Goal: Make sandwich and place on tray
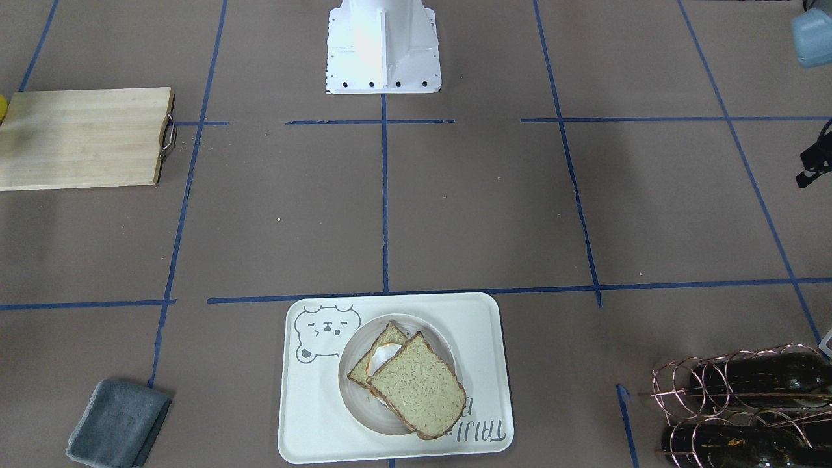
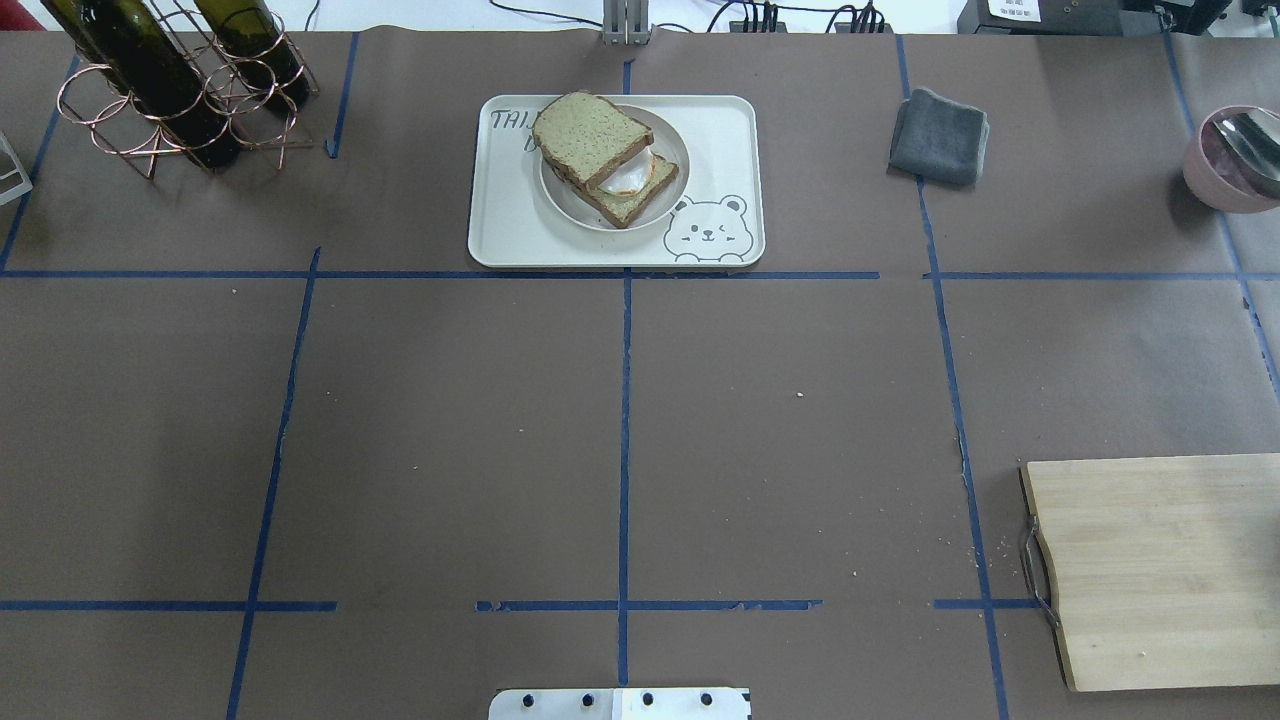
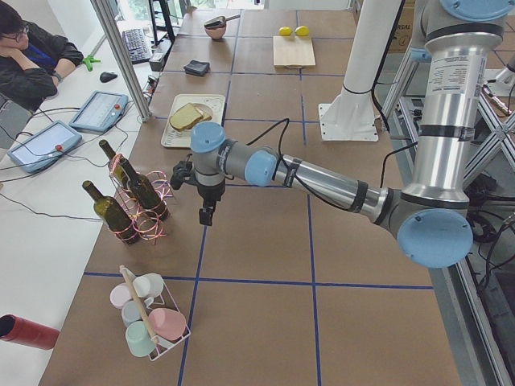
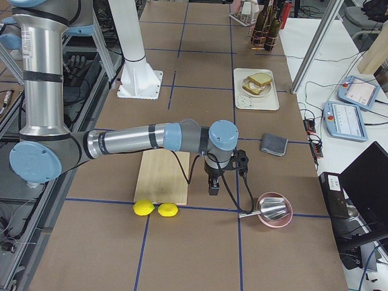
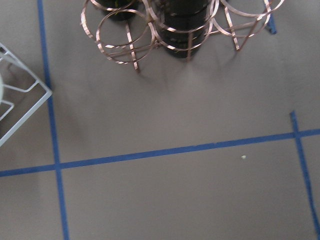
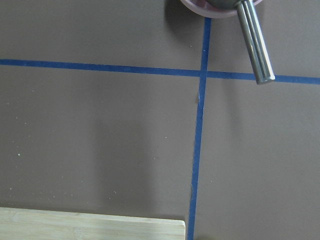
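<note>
The sandwich (image 1: 416, 383) is two speckled tan bread slices with a white fried egg between them. It lies on a round off-white plate (image 1: 429, 331) on the cream bear tray (image 1: 481, 325). The sandwich (image 2: 600, 150) and tray (image 2: 720, 130) also show at the far centre of the overhead view. My left gripper (image 3: 207, 217) hangs over the table beside the wine rack, far from the tray. My right gripper (image 4: 213, 189) hangs between the cutting board and the pink bowl. Both grippers are open.
A wooden cutting board (image 2: 1160, 570) lies near right. A grey cloth (image 2: 940, 135) lies right of the tray. A copper wine rack with bottles (image 2: 170, 90) stands far left. A pink bowl with a metal scoop (image 2: 1230, 160) is far right. Two lemons (image 4: 156, 208) lie by the board.
</note>
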Robot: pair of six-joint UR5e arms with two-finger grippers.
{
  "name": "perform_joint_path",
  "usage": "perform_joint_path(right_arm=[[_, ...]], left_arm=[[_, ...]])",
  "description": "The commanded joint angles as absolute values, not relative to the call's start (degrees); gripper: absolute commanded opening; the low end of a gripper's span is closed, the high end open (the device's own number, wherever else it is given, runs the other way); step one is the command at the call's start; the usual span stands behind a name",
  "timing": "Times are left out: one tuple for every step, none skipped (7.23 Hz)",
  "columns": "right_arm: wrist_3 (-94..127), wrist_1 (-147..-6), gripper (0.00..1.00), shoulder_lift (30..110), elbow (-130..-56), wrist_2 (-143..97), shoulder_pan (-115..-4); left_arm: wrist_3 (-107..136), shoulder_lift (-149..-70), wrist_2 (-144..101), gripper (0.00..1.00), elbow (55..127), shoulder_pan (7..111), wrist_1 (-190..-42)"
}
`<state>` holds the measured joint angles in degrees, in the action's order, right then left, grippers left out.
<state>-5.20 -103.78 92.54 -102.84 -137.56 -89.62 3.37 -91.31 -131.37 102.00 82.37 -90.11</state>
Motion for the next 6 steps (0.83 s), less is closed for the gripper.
perform_joint_path(right_arm=[[-5.2, -103.7, 1.0, 92.1, -100.8, -139.0, -89.6], [-5.1, -103.7, 1.0, 91.9, -100.4, -139.0, -89.6], [-5.1, -103.7, 1.0, 91.9, -99.8, -139.0, -89.7], [-5.1, -103.7, 1.0, 91.9, -99.3, -139.0, -90.4], [-5.0, -103.8, 1.0, 91.9, -99.0, -139.1, -91.1], [-5.1, -103.7, 1.0, 91.9, -97.4, -139.7, -92.3]], left_arm=[[-11.0, -88.8, -131.8, 1.0, 94.1, 90.8, -90.0], [-11.0, -88.6, -131.8, 1.0, 93.9, 91.1, -88.9], [-10.9, -88.7, -131.9, 1.0, 94.1, 91.8, -86.3], [-10.9, -88.6, -131.9, 1.0, 94.3, 92.3, -85.6], [-10.6, -88.6, -132.6, 1.0, 94.4, 92.4, -85.1], [-10.5, -88.9, -134.5, 1.0, 94.4, 92.4, -83.5]])
